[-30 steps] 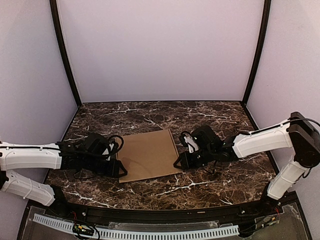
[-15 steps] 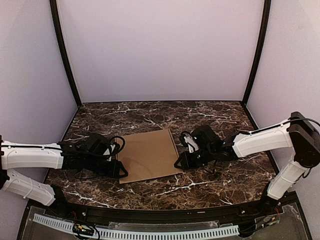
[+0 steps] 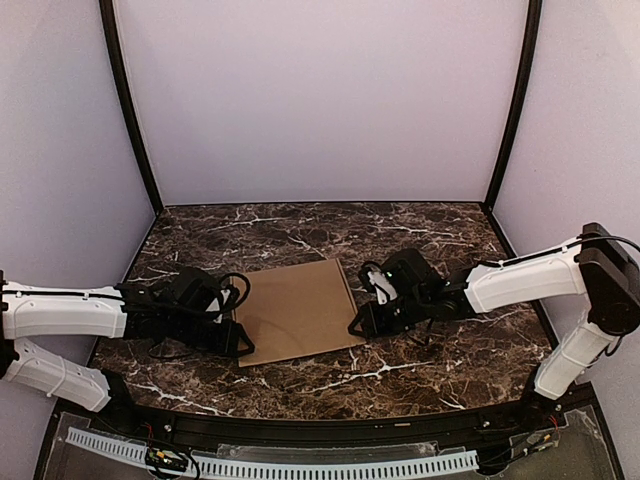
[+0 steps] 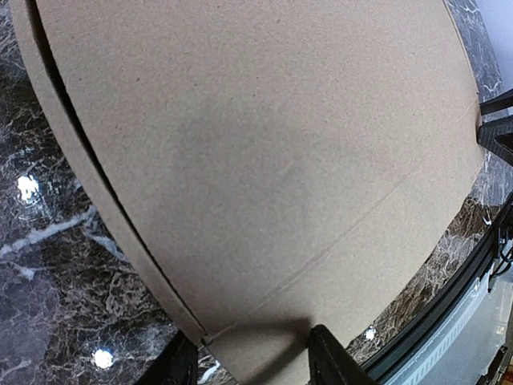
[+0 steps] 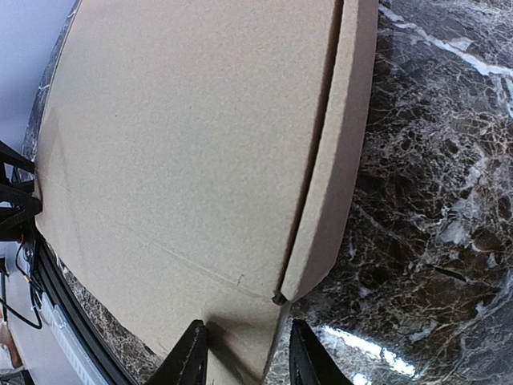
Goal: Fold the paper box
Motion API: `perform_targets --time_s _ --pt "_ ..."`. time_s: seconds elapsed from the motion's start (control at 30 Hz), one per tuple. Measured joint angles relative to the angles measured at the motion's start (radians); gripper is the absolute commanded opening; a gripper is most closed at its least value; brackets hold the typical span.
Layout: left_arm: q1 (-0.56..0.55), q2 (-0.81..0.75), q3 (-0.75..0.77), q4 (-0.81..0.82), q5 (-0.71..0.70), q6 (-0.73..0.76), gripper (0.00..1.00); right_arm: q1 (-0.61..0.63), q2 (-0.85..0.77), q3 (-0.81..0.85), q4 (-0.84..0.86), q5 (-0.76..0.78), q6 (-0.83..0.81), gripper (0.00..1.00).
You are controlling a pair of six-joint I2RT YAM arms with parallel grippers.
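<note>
Left gripper (image 4: 252, 357): low at the box's near-left corner, pointing in from the left. Its two black fingers (image 4: 330, 359) stand partway apart with a tab of cardboard between them. Whether they pinch it or only straddle it cannot be told.
Right gripper (image 5: 244, 353): low at the box's near-right corner, pointing in from the right. The jaws are a middling gap apart and the cardboard corner fills most of that gap. Clamped or only touching: cannot tell.
Left arm (image 3: 60, 312): white links stretched nearly level across the left side of the table, with a black cable (image 3: 236, 284) looped over the wrist.
Right arm (image 3: 520, 282): white forearm reaching in from the right and sloping down to a black wrist.
Paper box (image 3: 297, 310): plain brown cardboard lying flat on the table between the two grippers, around the middle and turned slightly out of square with the near edge. The top face is smooth and unprinted, with a faint crease across it close to the near side. In each wrist view a narrow cardboard strip runs along a side edge, parted from the top face by a dark seam.
Table (image 3: 300, 225): glossy dark brown marble pattern with white veins, with spots of light reflected beside the box.
Surround: pale lilac walls (image 3: 320, 100), black posts (image 3: 128, 110) at the back corners, and a white perforated rail (image 3: 300, 467) along the near edge.
</note>
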Motion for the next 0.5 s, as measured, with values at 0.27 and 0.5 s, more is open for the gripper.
perform_targets --time_s 0.27,0.5 --pt "0.0 0.0 0.002 0.0 -0.006 0.004 0.47 0.0 0.0 0.015 -0.03 0.005 -0.008 0.36" --pt "0.0 0.0 0.002 0.0 -0.006 0.005 0.47 0.0 0.0 0.026 -0.055 0.006 -0.011 0.38"
